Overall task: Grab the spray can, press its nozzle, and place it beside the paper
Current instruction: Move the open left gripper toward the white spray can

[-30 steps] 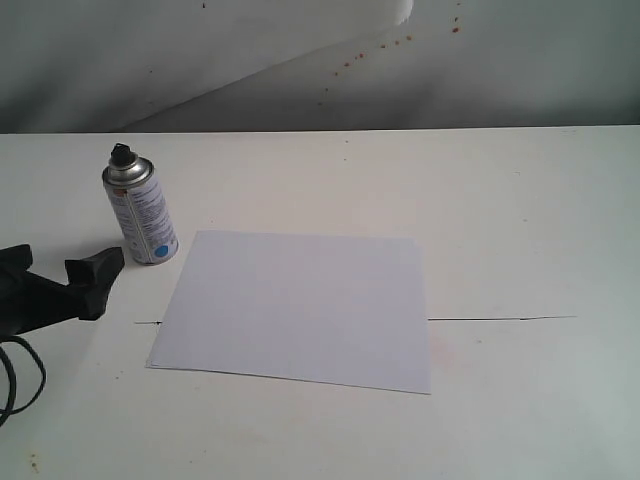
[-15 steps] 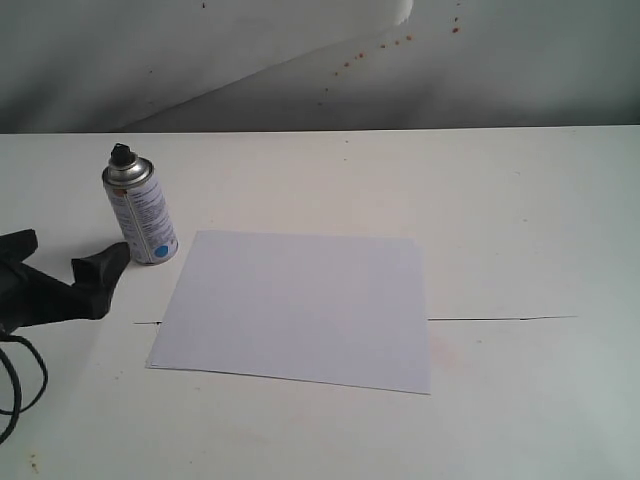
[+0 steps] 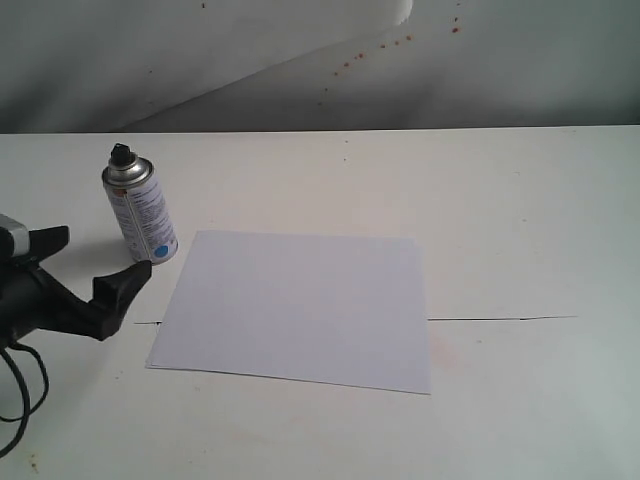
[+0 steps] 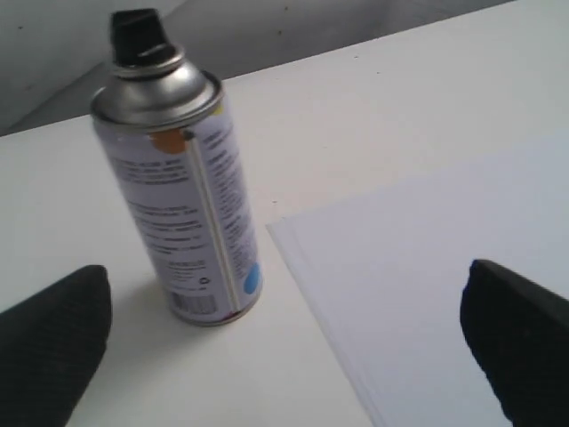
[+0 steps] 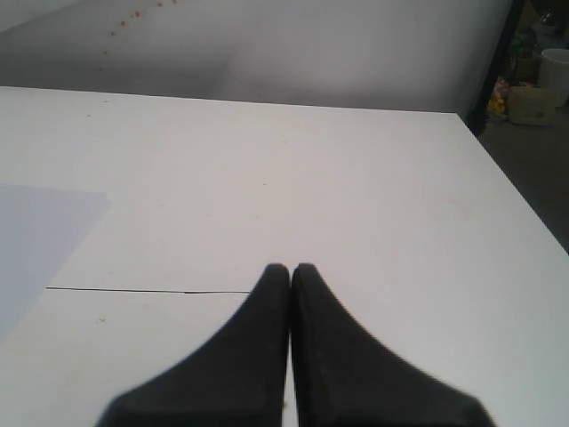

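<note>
The can stands upright near the table's left edge, just off the paper's far left corner without touching it, with the nozzle on top. The left gripper hangs low just beside it, jaws spread wide and nothing between them. The right gripper is pressed closed and empty over the table's right side. The step looks like the approach to grasp. To do it well, centre the can between the jaws and take it across the label's middle, well below the domed top, leaving the nozzle free for pressing. Close squarely, since a smooth round can may slip or tip if caught off-centre.
</note>
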Robot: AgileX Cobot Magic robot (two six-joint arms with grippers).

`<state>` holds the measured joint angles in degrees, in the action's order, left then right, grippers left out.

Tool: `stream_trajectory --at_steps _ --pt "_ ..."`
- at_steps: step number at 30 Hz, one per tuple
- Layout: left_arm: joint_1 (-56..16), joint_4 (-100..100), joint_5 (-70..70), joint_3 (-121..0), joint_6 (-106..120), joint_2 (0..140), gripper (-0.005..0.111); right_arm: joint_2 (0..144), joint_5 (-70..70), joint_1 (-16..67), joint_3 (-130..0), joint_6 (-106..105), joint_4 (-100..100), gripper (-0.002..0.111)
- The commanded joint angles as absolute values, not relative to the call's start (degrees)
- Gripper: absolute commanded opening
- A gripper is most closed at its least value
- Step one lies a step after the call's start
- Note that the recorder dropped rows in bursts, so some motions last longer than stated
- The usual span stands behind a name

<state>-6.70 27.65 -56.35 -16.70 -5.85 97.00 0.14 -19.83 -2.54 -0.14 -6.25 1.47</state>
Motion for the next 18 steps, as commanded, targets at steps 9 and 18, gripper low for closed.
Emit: stream_trajectory --at_steps 9,18 --pt "0.7 56.0 -40.4 -28.7 -18.2 98.8 0.101 0.0 -19.5 -2.7 0.0 -6.4 1.1 0.0" --pt "3.2 56.2 -42.4 -33.8 -16.3 102.9 0.101 0.0 -19.5 -2.7 0.0 -6.4 1.1 0.0"
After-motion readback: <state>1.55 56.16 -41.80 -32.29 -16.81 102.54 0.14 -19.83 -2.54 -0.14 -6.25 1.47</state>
